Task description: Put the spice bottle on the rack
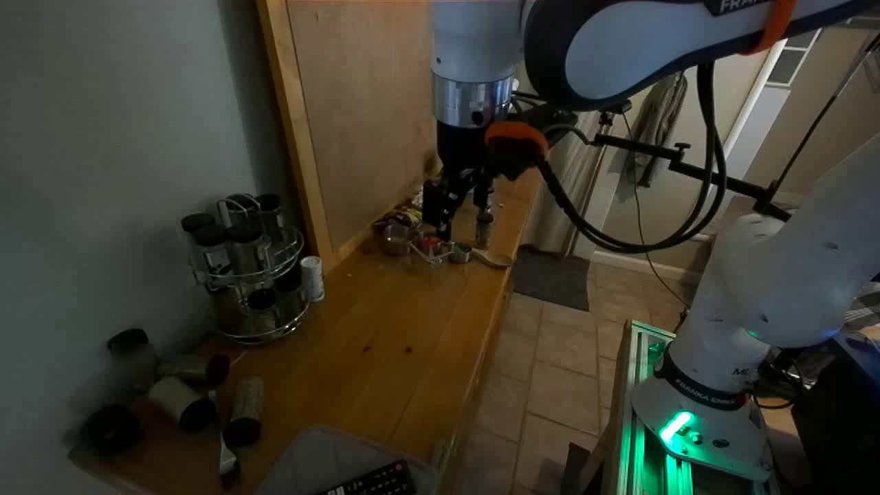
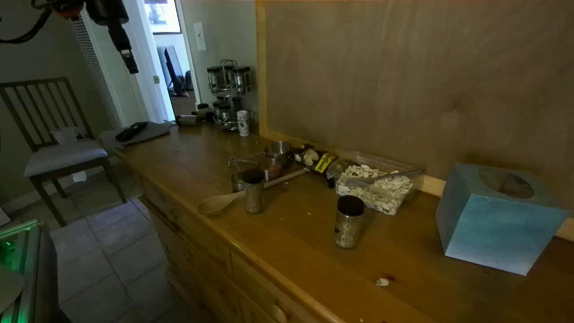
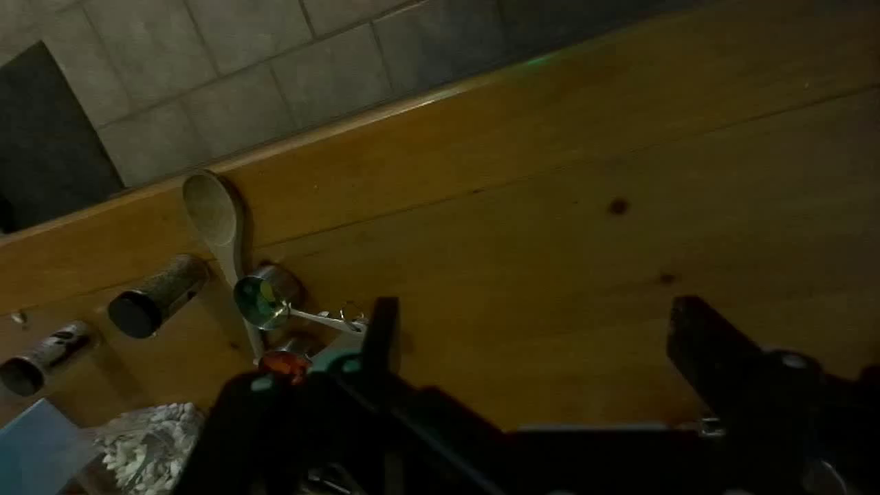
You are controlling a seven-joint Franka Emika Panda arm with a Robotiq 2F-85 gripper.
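Gripper: hung above the dresser top, its fingers well apart, with wood grain showing between them in the wrist view.
First spice bottle: stood upright on the dresser top, dark lid uppermost, just beside the wooden spoon.
Second spice bottle: stood upright, dark lid uppermost, nearer the blue box.
Bottle selection: which of the two the task meant could not be told.
Rack: stood beside the wooden panel in both exterior views, well apart from both spice bottles; dark-lidded jars occupied its two tiers.
White canister: stood just beside the rack.
Loose jars: were grouped near the rack, at least one on its side.
Metal cups: sat beside the spoon handle; contact could not be told.
Pale flakes: lay in clear packaging near the blue box.
Remote control: rested on a gray pad.
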